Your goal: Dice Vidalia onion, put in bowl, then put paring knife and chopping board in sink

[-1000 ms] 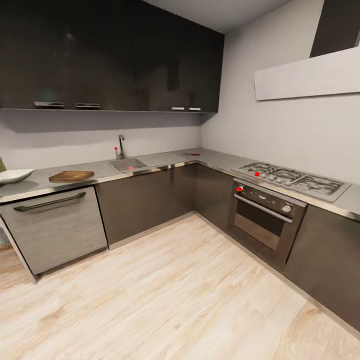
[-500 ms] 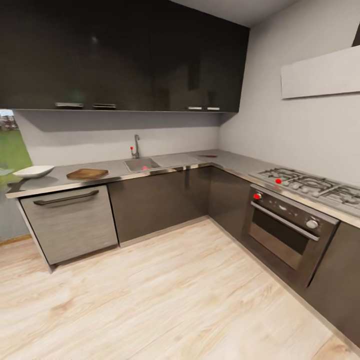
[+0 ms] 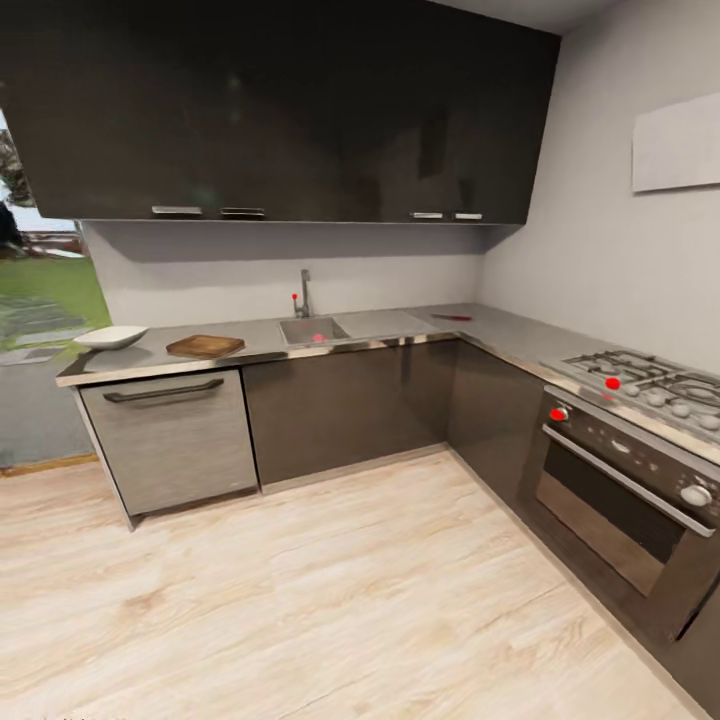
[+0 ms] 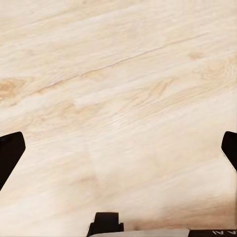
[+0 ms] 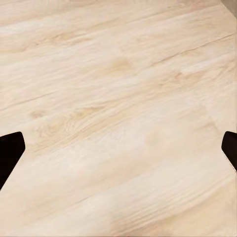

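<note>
Still in transit — view swung left, worktop run now nearer centre.

Whole picture shifted against a second ago: camera turn, not the things; stove (image 3: 650, 385) slid toward right edge, open doorway with green outside now at left. Sink (image 3: 312, 330) set in desk (image 3: 400, 325) under the faucet (image 3: 304, 293), a small red spot inside, probably the onion, too small to confirm. Board (image 3: 205, 346) just left of sink, bowl (image 3: 110, 337) beyond it near desk end. Knife (image 3: 452, 317) lying toward the corner, well apart from board. Left jaws (image 4: 118, 148) and right jaws (image 5: 118, 148) both spread wide, empty, over bare floor (image 3: 330, 590). No task step begun; closer approach to sink needed first.
</note>
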You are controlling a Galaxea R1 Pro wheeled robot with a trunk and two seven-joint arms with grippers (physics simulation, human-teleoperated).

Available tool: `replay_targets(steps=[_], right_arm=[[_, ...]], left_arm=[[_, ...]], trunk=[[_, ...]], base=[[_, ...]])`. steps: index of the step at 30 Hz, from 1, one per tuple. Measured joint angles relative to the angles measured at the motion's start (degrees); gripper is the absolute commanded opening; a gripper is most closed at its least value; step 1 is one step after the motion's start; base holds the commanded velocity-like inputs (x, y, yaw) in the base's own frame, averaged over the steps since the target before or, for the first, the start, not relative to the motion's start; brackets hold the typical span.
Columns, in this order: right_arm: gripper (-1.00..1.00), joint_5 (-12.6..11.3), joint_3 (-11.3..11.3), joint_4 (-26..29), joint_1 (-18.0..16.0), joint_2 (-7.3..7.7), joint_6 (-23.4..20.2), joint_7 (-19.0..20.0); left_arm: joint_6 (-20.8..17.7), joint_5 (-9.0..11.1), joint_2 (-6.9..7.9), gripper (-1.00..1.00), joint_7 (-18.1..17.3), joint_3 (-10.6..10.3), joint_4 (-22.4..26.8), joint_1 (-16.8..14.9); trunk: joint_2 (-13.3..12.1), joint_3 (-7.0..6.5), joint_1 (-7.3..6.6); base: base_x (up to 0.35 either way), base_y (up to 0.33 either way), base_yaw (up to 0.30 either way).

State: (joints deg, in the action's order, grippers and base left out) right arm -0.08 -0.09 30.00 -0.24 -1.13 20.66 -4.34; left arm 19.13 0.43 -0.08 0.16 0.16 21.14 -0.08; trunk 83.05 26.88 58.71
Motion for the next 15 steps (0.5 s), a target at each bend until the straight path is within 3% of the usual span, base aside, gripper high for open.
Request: replay_targets(steps=[15], right_arm=[[1.00,0.00,0.00,0.00,0.00,0.00,0.00,0.01]], left_arm=[[0.00,0.02,-0.02,1.00,0.00,0.00,-0.08,0.00]], trunk=[[0.00,0.00,0.00]], base=[[0.207,-0.216,0.266]])
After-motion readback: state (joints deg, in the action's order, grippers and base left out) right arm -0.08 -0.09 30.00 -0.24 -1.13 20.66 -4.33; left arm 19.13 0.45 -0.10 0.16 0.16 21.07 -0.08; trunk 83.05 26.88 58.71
